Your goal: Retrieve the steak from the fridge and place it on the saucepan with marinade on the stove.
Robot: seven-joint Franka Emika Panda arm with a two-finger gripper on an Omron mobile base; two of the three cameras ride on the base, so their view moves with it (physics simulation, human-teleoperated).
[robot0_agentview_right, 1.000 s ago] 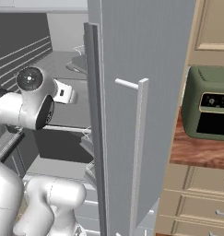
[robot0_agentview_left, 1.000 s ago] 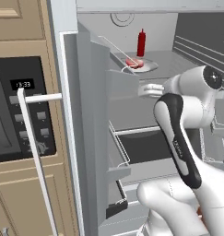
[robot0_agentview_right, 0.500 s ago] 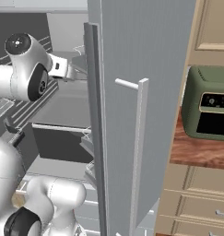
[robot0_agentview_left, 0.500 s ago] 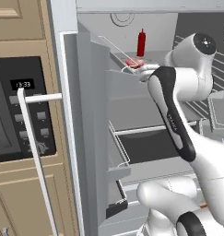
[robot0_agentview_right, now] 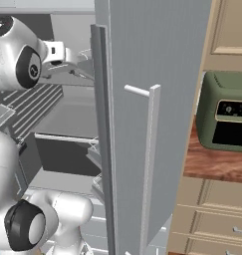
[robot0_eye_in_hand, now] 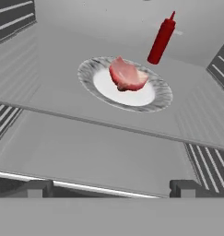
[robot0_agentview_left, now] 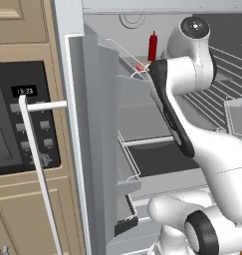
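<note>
Fingertips [robot0_eye_in_hand: 39, 188] of the gripper [robot0_eye_in_hand: 111, 190] stand wide apart at the bottom of the hand view, with nothing between them. Just past them runs the front edge of a grey fridge shelf [robot0_eye_in_hand: 62, 138], bare across its near part. Farther back on that shelf sits a round white plate [robot0_eye_in_hand: 152, 99] with a patterned rim, and the steak [robot0_eye_in_hand: 126, 75] lies on its middle, a red-pink slab with pale marbling, well apart from the gripper. Behind the plate, toward the back wall, a red sauce bottle [robot0_eye_in_hand: 161, 39] stands just beside the plate's rim, apart from the meat.

From the left base view the fridge [robot0_agentview_left: 100, 124] stands with its doors swung open, the white arm reaching in at the upper shelf, the bottle [robot0_agentview_left: 152, 46] visible beyond the elbow. A black microwave [robot0_agentview_left: 20, 119] sits in the cabinetry to the left. The right base view shows a green toaster oven [robot0_agentview_right: 226, 118] on a wooden counter [robot0_agentview_right: 212, 164] to the right.
</note>
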